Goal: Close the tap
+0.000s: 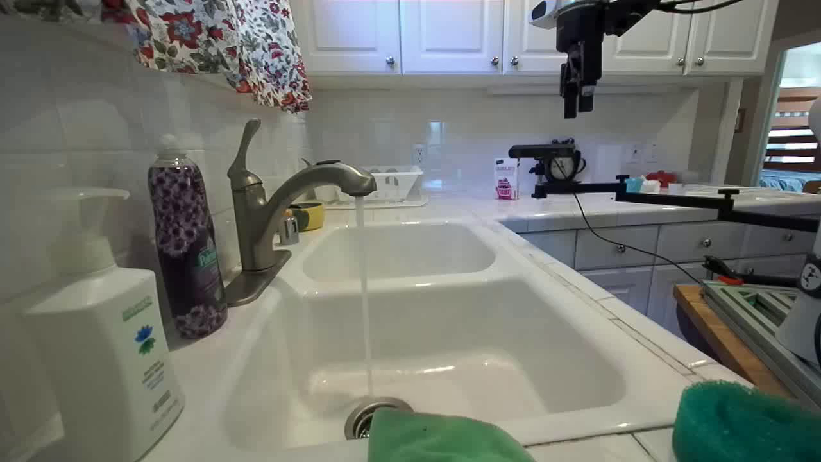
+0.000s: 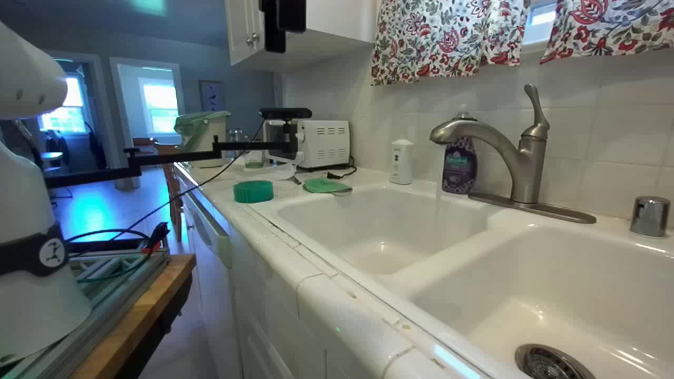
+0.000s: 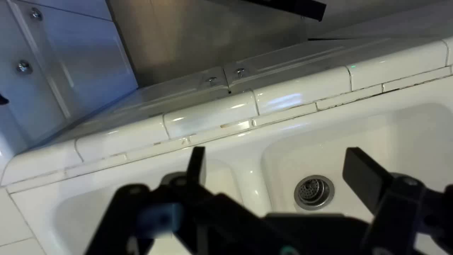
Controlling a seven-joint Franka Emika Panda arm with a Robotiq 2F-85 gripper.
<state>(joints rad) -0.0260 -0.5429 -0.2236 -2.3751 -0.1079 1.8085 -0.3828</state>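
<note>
The tap [image 1: 253, 224] is brushed grey metal with an arched spout and a slim lever on top. It stands at the left of the sink in one exterior view and behind the sink in the other. The lever [image 1: 245, 146] points up, and it is upright in an exterior view [image 2: 534, 105]. A thin stream of water [image 1: 363, 289] runs from the spout into the near basin. My gripper [image 1: 577, 108] hangs high above the sink, well apart from the tap. In the wrist view my gripper [image 3: 274, 157] is open with nothing between its fingers. The tap is out of the wrist view.
A white double sink [image 1: 545, 359] lies below. A white soap dispenser [image 1: 106, 346] and a purple-patterned bottle [image 1: 186, 244] stand beside the tap. A green sponge [image 1: 744, 420] and green cloth [image 1: 442, 439] lie on the counter. Curtains [image 1: 211, 45] and cabinets [image 1: 449, 35] are overhead.
</note>
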